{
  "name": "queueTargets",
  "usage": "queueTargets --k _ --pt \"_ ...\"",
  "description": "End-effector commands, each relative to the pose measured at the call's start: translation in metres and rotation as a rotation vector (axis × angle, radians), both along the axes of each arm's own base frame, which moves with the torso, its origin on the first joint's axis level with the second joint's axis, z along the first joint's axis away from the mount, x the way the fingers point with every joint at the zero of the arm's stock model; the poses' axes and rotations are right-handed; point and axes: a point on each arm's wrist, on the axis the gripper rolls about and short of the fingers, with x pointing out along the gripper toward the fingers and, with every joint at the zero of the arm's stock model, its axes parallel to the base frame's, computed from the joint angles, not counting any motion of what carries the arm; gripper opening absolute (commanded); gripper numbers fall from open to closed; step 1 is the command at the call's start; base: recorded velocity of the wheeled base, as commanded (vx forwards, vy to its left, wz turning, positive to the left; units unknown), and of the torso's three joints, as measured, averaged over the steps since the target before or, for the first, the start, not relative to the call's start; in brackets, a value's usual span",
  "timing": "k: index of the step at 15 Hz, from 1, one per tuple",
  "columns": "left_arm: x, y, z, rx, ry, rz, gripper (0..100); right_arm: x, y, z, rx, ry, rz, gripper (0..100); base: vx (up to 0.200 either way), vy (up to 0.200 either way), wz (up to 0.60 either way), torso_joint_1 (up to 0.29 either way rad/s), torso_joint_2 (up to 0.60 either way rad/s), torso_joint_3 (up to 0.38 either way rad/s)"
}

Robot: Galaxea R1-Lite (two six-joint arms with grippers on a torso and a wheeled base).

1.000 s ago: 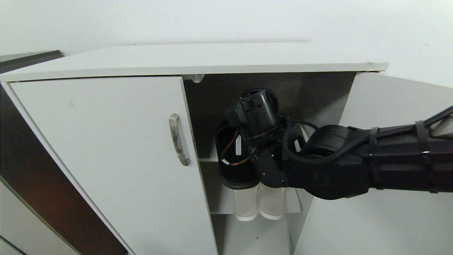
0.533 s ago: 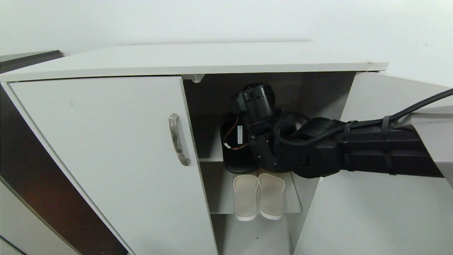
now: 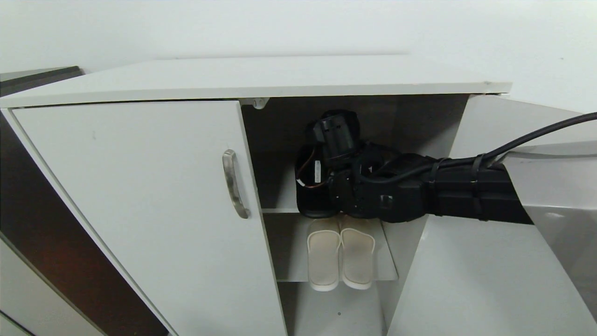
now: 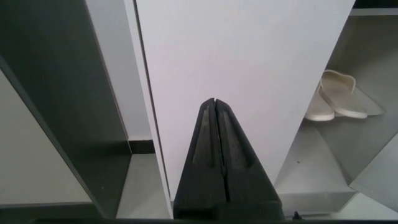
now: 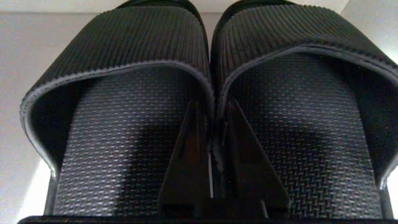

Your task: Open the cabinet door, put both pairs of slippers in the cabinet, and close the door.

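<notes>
The right tool [image 5: 213, 107] has its two fingers nearly together. They pinch the touching inner walls of the black slippers [image 5: 124, 99], so the pair hangs from it as one piece. Compared with one second ago, the right arm is deeper inside the cabinet [image 3: 261, 77]. The black pair has gone further in, and its heels are now at the front edge of the upper shelf [image 3: 275, 211] (whether the soles already rest on it, I cannot tell). The white slippers [image 3: 340, 254], before half covered by the arm, have not moved and now lie in plain sight, side by side on the lower shelf [image 3: 389, 273]. The left tool [image 4: 214, 109] is fully closed with nothing in it, in front of the closed left door [image 3: 140, 196]. I judge that the second pair is almost placed. What is left is to release it, to pull the arm back and to close the right door [image 3: 466, 280].
</notes>
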Motion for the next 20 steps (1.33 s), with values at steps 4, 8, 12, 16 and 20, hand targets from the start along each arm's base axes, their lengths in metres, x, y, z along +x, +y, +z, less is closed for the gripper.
queueTargets --k 4,8,12,16,20 --pt "0.000 0.000 0.000 -0.005 0.000 -0.001 0 0.010 -0.001 -0.004 -0.005 -0.002 -0.016 0 0.000 0.000 0.00 0.000 0.00 0.000" --pt "0.000 0.000 0.000 -0.005 0.000 -0.001 0 0.014 -0.003 -0.008 -0.011 0.003 -0.024 0 0.000 0.000 0.00 0.000 0.00 0.000" --pt "0.000 0.000 0.000 -0.005 0.000 0.001 0 0.016 -0.003 -0.010 -0.016 0.008 -0.027 0 0.000 0.000 0.00 0.000 0.00 0.000" --pt "0.000 0.000 0.000 -0.005 0.000 -0.001 0 0.016 -0.003 -0.011 -0.015 0.009 -0.028 100 0.000 0.000 0.00 0.000 0.00 0.000" --pt "0.000 0.000 0.000 -0.005 0.000 -0.001 0 0.008 -0.006 -0.006 -0.011 0.009 -0.026 100 0.000 0.000 0.00 0.000 0.00 0.000"
